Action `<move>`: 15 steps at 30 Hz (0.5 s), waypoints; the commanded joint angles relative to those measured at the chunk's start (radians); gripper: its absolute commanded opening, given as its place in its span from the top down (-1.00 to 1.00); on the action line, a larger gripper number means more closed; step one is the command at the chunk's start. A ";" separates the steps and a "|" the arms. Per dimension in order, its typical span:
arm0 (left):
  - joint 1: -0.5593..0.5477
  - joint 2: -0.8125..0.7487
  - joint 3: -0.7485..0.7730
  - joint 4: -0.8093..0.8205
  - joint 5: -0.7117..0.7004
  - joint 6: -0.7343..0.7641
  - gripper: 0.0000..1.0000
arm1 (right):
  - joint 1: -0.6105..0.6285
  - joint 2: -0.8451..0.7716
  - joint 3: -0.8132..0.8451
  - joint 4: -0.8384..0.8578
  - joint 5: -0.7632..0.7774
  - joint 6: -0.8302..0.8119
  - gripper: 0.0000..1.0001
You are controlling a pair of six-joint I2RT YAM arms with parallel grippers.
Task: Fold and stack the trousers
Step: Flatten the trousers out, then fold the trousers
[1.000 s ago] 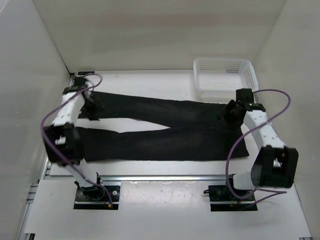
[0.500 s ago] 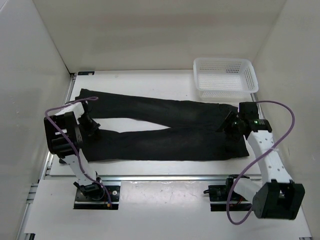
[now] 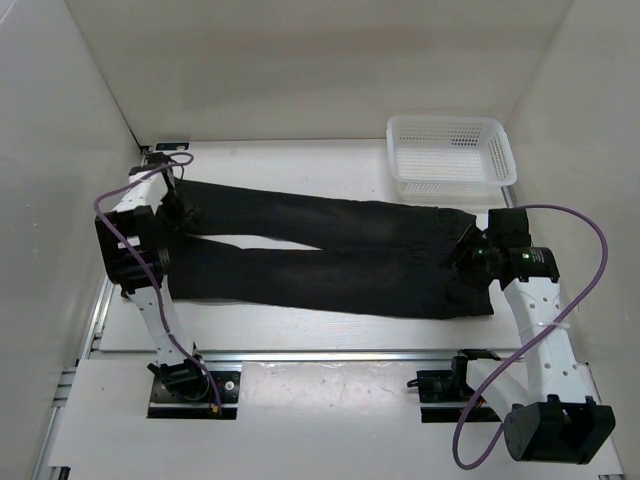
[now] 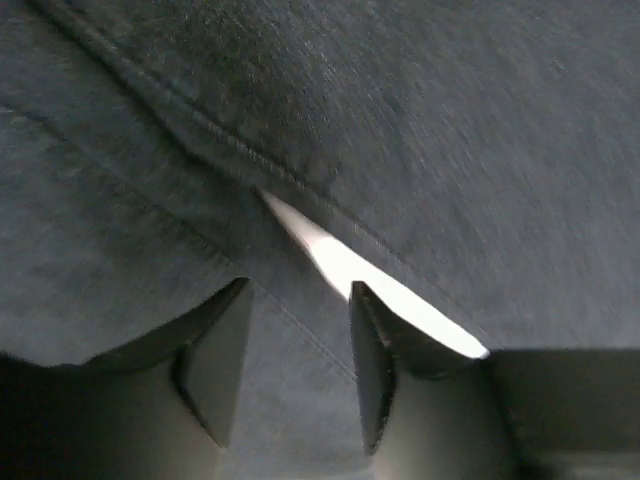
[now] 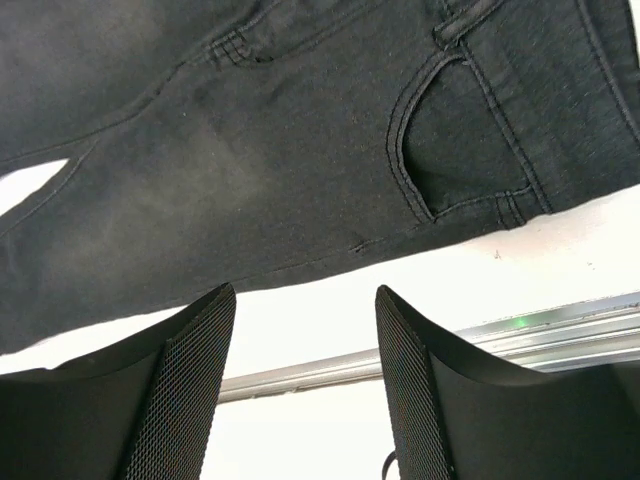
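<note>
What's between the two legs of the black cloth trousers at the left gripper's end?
Only a thin wedge of bare white table parts the legs of the black cloth trousers; it shows clearest in the left wrist view.

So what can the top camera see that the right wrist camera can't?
Only the top camera shows the white basket at the back of the table, the left gripper by the leg ends, and the whole black trousers lying flat with both legs stretched out. Only the right wrist camera shows the small details, like the pocket and its stitching. Both show the waist end of the trousers, the white table beside it, and the right gripper, open and holding nothing.
</note>
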 commanded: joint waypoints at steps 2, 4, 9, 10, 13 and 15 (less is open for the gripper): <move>0.046 -0.207 -0.014 -0.040 -0.045 -0.004 -0.19 | 0.002 -0.004 0.053 -0.030 0.013 -0.023 -0.27; 0.087 -0.298 -0.126 -0.023 -0.045 -0.015 -0.19 | 0.002 -0.004 0.053 -0.030 0.013 -0.023 -0.27; 0.315 -0.386 -0.409 0.050 -0.067 -0.023 -0.01 | 0.002 0.031 0.082 -0.030 -0.026 -0.043 -0.27; 0.335 -0.386 -0.428 0.061 -0.067 -0.014 -0.01 | 0.002 0.043 0.091 -0.030 -0.037 -0.054 -0.27; 0.372 -0.386 -0.450 0.071 -0.048 -0.014 -0.14 | 0.002 0.063 0.116 -0.030 -0.046 -0.054 -0.27; 0.372 -0.377 -0.450 0.071 -0.059 -0.014 -0.48 | 0.002 0.073 0.116 -0.030 -0.046 -0.063 -0.27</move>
